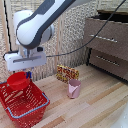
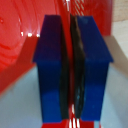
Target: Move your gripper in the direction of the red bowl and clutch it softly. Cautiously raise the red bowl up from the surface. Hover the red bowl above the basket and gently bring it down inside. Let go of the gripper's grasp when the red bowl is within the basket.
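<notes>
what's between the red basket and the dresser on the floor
In the exterior view, the pink cup and a patterned box behind it stand between the basket and the dresser.

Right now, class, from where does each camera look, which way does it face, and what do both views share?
Exterior view: off the arm, facing the wooden floor, basket, pink cup and drawers; shows the white arm and gripper.
Wrist view: on the wrist, looking along the blue fingers pinching the red bowl.
Shared: gripper, red bowl.

Home-like room, wooden dresser [image 1: 107,42], wood floor [image 1: 90,107], bamboo blind wall [image 1: 70,40]
</notes>
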Motion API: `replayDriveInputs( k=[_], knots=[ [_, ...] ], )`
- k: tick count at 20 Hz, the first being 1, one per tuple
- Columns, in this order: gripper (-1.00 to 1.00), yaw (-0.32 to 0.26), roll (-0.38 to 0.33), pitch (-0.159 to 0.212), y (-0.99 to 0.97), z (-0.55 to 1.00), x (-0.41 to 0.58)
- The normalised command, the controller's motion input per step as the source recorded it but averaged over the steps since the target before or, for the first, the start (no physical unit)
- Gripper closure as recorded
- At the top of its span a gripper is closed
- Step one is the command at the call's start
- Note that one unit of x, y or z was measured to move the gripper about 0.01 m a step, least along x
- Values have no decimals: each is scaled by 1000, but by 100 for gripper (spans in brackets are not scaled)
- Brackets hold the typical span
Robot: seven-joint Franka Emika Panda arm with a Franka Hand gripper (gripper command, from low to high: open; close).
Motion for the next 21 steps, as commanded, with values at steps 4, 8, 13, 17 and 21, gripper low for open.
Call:
replayDriveInputs(
  k=[4,8,13,17,21],
  knots=[
    [100,83,11,14,296,-391,0],
    [-100,42,6,7,194,-191,39],
    [-100,0,5,11,1,414,175],
    [-100,-27,1,2,0,835,159],
    [-100,19,14,0,-48,981,106]
  ],
)
